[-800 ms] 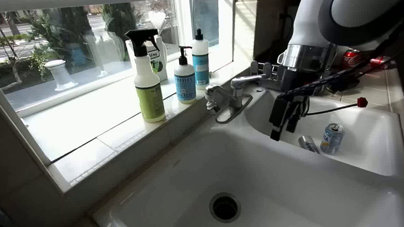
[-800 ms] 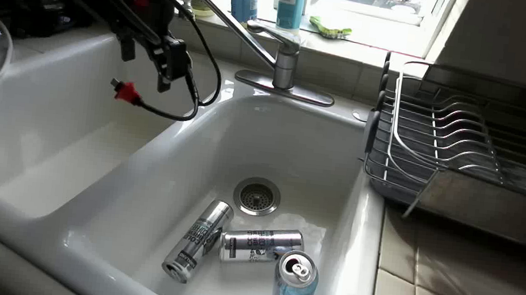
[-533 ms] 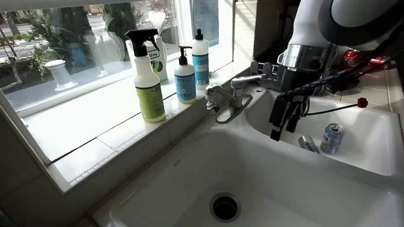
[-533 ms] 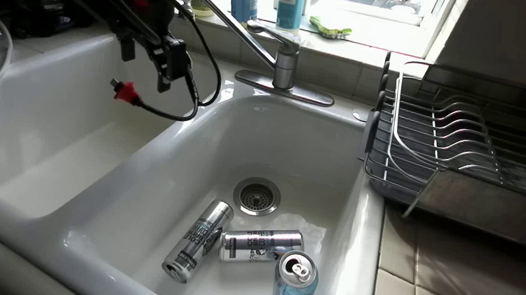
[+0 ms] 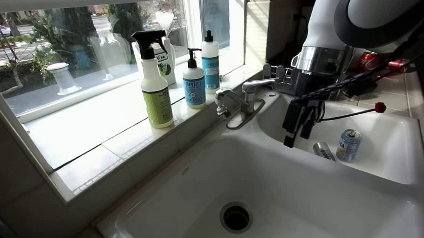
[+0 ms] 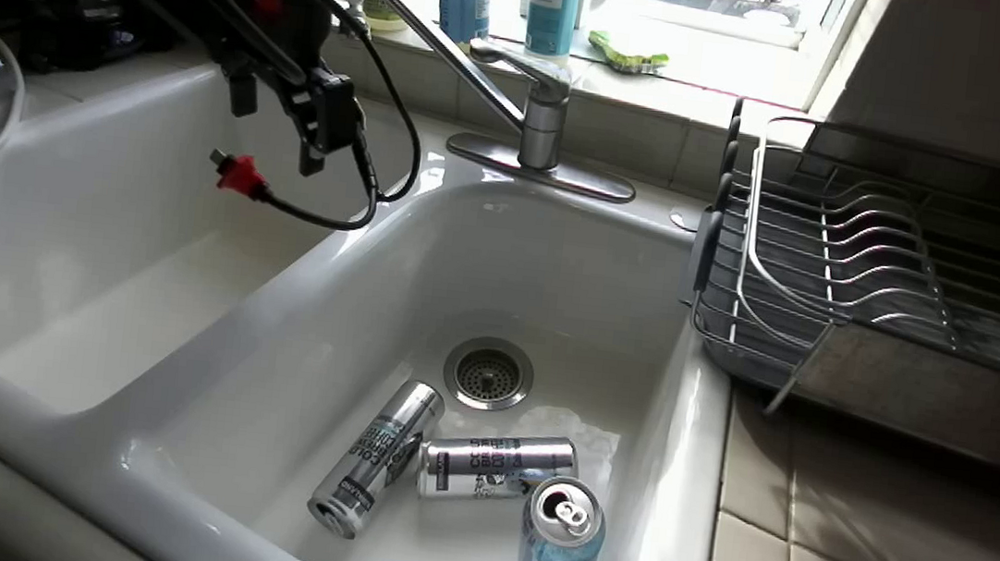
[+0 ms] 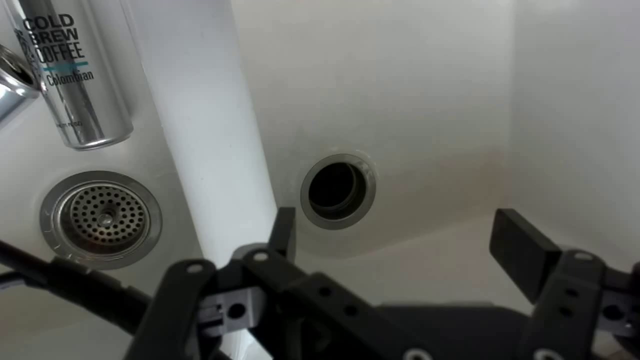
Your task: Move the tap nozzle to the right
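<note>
The Robotiq gripper (image 7: 395, 235) hung over the double-basin sink (image 6: 558, 259), its fingers (image 7: 522, 252) spread wide apart, with nothing held between them. In the wrist view a dark drain hole (image 7: 339, 191) showed below the gripper, framed by the gap between the fingers. The white divider (image 7: 207, 125) also ran beneath the gripper, passing under one finger, and outside that finger lay the perforated strainer (image 7: 107, 220) of the neighbouring basin (image 7: 25, 155).

The chrome tap nozzle (image 6: 453, 59) stood on the side of the gripper toward the window (image 5: 88, 41), clear of its fingers, slanting from a rounded chrome base (image 6: 541, 136) toward the dark-drain side. In an exterior view a black cable (image 6: 320, 223) with a red plug (image 6: 240, 176) dangled near the gripper.

Lower than the gripper, in the strainer basin, two silver cold brew coffee cans (image 6: 377, 458) lay on their sides, and a blue drink can (image 6: 561, 556) stood upright just beside one of them. Beyond that basin, reckoned from the gripper, was the wire dish rack (image 6: 888, 298). Past the nozzle from the gripper, a green-labelled spray bottle (image 5: 158, 104), a blue-labelled pump bottle (image 5: 194, 88) and a teal-labelled bottle (image 5: 211, 70) stood upright on the windowsill (image 5: 77, 133). In an exterior view, a red Coca-Cola can (image 5: 367, 61) showed farther back, beyond the gripper.
</note>
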`<state>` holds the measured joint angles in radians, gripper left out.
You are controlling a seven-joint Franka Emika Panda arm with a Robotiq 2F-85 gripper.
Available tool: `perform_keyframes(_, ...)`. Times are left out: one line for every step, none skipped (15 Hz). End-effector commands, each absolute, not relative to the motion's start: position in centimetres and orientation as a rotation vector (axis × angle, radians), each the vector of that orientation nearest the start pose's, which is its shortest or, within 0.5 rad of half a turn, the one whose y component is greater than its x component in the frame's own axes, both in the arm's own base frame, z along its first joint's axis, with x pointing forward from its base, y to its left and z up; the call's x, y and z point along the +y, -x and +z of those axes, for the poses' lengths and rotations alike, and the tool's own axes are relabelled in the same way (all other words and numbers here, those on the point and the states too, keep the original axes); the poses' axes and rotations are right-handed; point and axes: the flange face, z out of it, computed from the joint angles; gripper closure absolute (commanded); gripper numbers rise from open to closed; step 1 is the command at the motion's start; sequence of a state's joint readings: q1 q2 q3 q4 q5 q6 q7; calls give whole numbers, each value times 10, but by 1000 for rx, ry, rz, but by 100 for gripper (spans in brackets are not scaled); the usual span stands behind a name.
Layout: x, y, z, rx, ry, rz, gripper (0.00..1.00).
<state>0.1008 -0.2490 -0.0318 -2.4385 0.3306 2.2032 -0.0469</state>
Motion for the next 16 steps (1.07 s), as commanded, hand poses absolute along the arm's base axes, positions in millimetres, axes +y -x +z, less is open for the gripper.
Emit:
perform_keyframes(36,-450,405,153,2871,-66,0)
perform_keyframes(31,-448,410,163,2886,-132,0)
perform_keyframes(27,-449,414,167,2901,-177,0)
perform_keyframes(22,-448,419,169,2924,-257,0)
perform_keyframes(18,-448,423,168,2935,-313,0)
perform_keyframes(13,-447,427,165,2950,-381,0)
perform_keyframes(7,-445,431,170,2961,-443,0)
perform_keyframes(1,-441,433,188,2968,-502,0)
perform_keyframes(-5,-438,437,206,2967,-560,0)
perform_keyframes(-13,-433,440,232,2957,-634,0)
perform_keyframes(-20,-429,443,258,2941,-712,0)
perform_keyframes(-27,-426,446,292,2924,-794,0)
perform_keyframes(-34,-423,448,323,2904,-844,0)
perform_keyframes(-26,-441,447,268,2924,-754,0)
perform_keyframes(-29,-438,448,279,2920,-773,0)
perform_keyframes(-29,-439,449,279,2919,-774,0)
